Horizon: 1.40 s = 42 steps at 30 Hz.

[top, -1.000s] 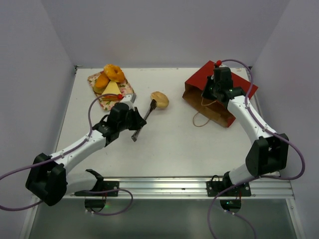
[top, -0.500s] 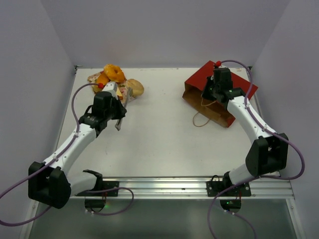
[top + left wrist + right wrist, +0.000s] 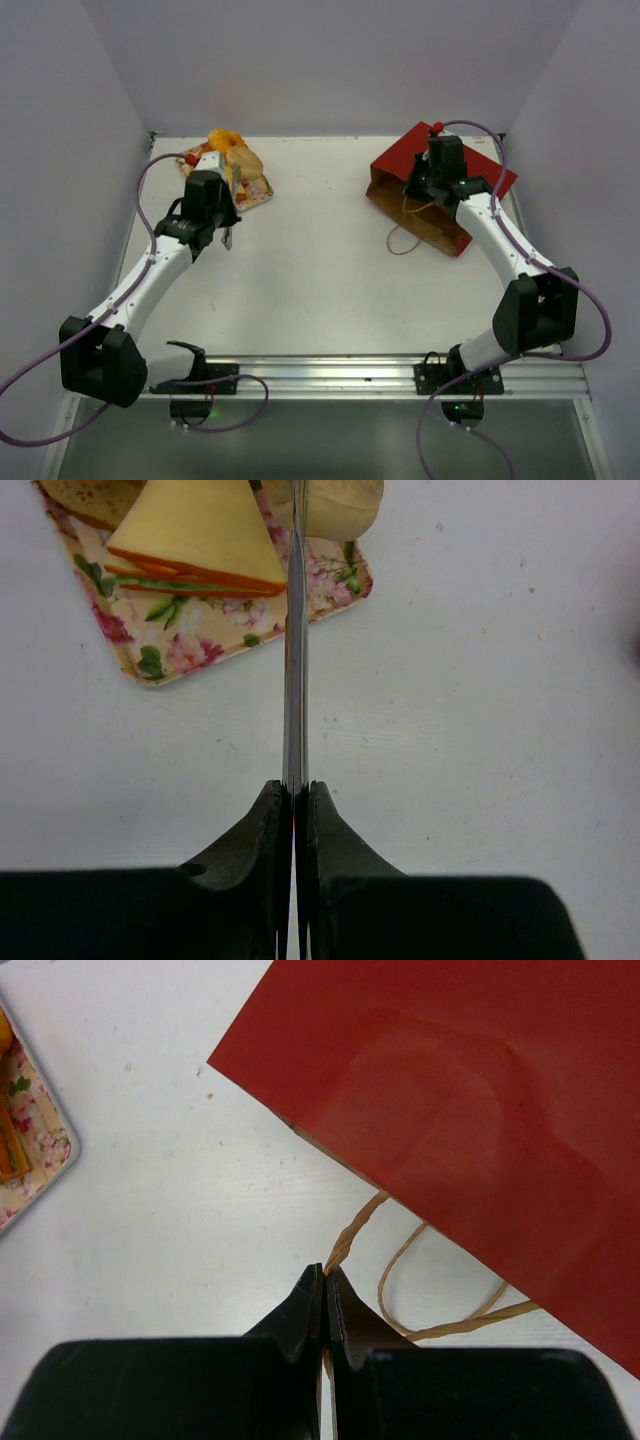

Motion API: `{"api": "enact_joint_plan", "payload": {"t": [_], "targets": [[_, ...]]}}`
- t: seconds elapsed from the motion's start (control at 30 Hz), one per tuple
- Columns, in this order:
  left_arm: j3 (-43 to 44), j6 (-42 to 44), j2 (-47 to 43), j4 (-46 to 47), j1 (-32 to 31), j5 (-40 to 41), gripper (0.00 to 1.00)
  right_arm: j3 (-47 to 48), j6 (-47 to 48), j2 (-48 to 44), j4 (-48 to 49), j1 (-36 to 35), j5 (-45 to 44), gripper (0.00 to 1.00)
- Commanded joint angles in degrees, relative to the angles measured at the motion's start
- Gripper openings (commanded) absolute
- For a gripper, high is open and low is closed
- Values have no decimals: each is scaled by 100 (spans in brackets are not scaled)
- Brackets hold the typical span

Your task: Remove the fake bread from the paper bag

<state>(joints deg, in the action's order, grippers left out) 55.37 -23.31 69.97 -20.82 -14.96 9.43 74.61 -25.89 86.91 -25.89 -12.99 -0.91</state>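
My left gripper [image 3: 295,790] is shut on thin metal tongs [image 3: 294,680], and the tongs' far end pinches a tan roll [image 3: 340,505] of fake bread above the floral tray [image 3: 200,645]. On the tray lies a yellow sandwich wedge [image 3: 195,530]. From above, the roll [image 3: 243,160] hangs over the tray's right part, beside the doughnut [image 3: 222,138]. The dark-red paper bag [image 3: 395,165] lies open on its side at the back right. My right gripper [image 3: 327,1272] is shut on one of its cord handles [image 3: 355,1230], just off the bag's [image 3: 480,1110] open edge.
A second cord loop [image 3: 403,241] trails on the table in front of the bag. The tray [image 3: 258,192] sits in the back left corner near the walls. A corner of it [image 3: 30,1150] shows at the left of the right wrist view.
The left arm has swung left and back, carrying the roll in the tongs from the table's middle to over the tray. The right arm has not moved.
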Motion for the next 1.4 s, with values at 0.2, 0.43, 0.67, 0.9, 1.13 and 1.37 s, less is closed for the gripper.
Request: {"api": "enact_joint_plan", "payload": {"t": [0.2, 0.43, 0.67, 0.9, 1.13, 1.37], "targets": [[510, 55, 657, 341, 46, 384, 7, -8, 22, -175, 190, 34, 249, 0], [421, 72, 974, 553, 46, 226, 8, -87, 40, -210, 181, 34, 284, 0], [369, 46, 992, 561, 46, 86, 25, -122, 58, -219, 190, 34, 275, 0], [351, 20, 869, 518, 46, -64, 34, -122, 40, -263, 190, 34, 310, 0], [316, 28, 693, 403, 46, -99, 35, -157, 40, -324, 181, 34, 310, 0], [342, 37, 254, 254, 46, -161, 36, -175, 23, -395, 154, 34, 310, 0]]}}
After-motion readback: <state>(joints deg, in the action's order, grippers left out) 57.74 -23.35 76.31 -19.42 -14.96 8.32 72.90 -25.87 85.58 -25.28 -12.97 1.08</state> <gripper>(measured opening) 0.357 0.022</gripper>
